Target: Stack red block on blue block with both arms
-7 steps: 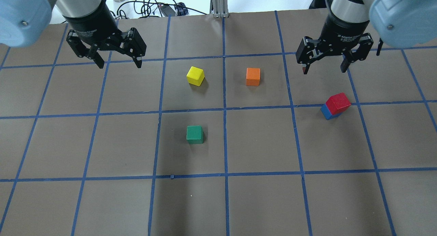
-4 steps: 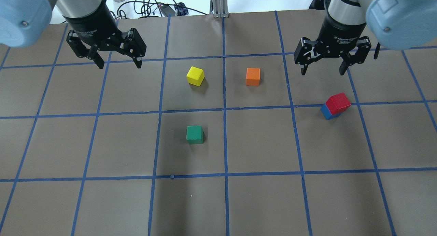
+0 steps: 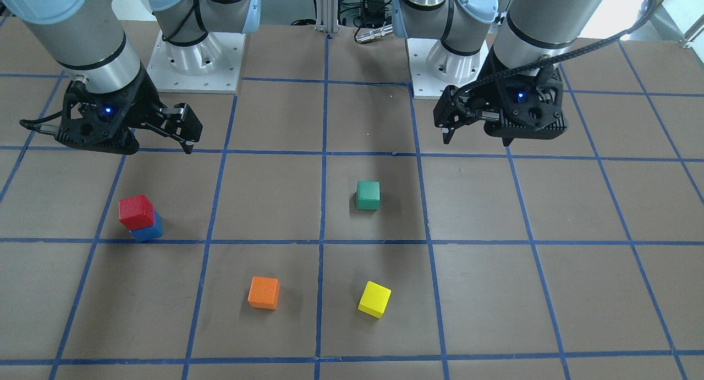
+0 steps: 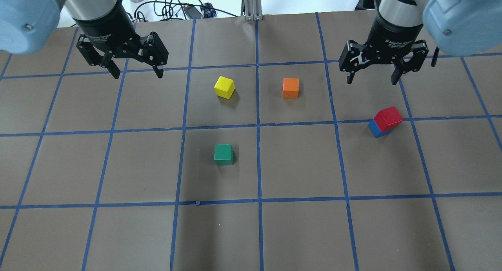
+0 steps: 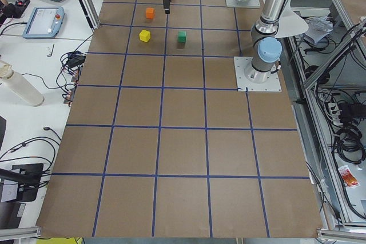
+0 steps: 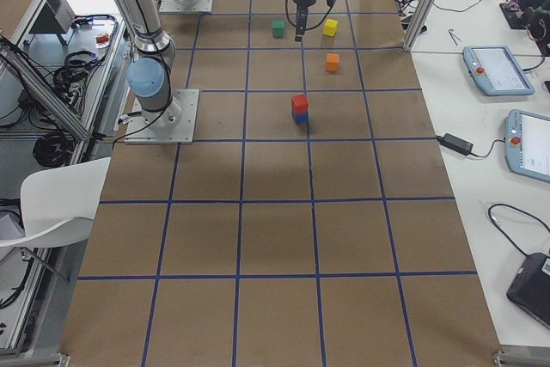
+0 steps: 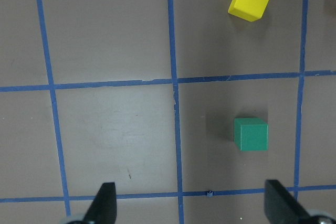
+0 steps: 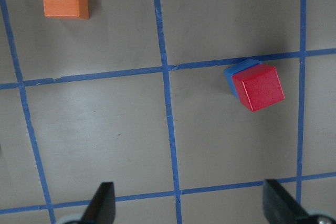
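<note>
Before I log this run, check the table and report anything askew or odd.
Nothing spilled or damaged. The red block sits on the blue block, the stack turned askew to the tape grid, as is the yellow block; the green block and orange block lie square.

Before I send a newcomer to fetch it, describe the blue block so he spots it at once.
On the brown table with its blue tape grid, look on the robot's right side, near its open right hand. The blue block lies under the red block; the orange cube, yellow cube and green cube each stand alone.
</note>
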You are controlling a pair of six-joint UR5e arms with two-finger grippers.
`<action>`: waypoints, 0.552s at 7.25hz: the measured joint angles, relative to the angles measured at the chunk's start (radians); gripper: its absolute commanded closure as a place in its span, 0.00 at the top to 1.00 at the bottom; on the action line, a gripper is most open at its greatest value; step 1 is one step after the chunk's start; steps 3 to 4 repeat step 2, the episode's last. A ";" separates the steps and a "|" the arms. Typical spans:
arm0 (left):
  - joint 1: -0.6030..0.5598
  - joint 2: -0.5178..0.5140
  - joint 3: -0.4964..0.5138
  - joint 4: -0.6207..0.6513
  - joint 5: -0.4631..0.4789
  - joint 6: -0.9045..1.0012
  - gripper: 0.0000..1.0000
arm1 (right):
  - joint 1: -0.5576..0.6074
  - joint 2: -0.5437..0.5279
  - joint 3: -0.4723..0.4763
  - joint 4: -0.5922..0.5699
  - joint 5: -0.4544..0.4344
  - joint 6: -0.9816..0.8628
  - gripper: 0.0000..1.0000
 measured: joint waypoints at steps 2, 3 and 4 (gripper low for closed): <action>0.000 -0.001 0.000 0.000 0.000 0.000 1.00 | -0.002 -0.002 -0.005 -0.002 0.000 0.000 1.00; 0.000 -0.001 0.000 0.000 0.000 0.000 1.00 | -0.002 -0.002 -0.005 -0.002 0.000 0.000 1.00; 0.000 -0.001 0.000 0.000 0.000 0.000 1.00 | -0.002 -0.002 -0.005 -0.002 0.000 0.000 1.00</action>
